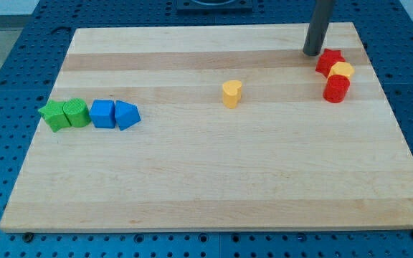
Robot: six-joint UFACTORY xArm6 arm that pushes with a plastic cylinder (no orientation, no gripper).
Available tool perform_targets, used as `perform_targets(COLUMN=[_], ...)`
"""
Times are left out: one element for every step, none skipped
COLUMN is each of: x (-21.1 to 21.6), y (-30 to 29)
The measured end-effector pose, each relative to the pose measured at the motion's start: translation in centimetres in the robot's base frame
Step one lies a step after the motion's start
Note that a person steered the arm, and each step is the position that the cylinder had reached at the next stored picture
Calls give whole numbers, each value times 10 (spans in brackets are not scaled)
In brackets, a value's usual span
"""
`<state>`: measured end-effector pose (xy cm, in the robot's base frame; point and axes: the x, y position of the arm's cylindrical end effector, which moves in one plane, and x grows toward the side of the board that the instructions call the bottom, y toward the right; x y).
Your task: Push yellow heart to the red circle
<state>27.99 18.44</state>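
- Near the board's (pixel 214 179) middle sat the yellow heart (pixel 231 93), alone, well apart from every other block.
- Over at the view's upper right stood the red circle (pixel 336 89), touching a small yellow block (pixel 342 70) just above it; shape of that one not clear.
- Behind those two lay a red star-like block (pixel 328 60), pressed against the yellow one, forming a tight cluster.
- Just at the view's upper left of that cluster rested my tip (pixel 312 52), beside the red star-like block, far from the heart.
- No fingers to report: only a plain rod, nothing gripped, nothing to open or close.
- Along the view's left edge sat a row: a green star-like block (pixel 52 115), a green block (pixel 77 113), a blue cube (pixel 102 113), a blue wedge-like block (pixel 126 115), well clear of the likely path.
- Judged as not yet begun: heart untouched, wide gap to the circle.
- Likely needed next: bringing the tip round to the heart's left side, then pushing rightward, since only contact from that side would drive it toward the circle.
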Motion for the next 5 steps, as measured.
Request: perform_targets(x=[0,6,34,66,103], y=[-43,-93,-119,-119,-119])
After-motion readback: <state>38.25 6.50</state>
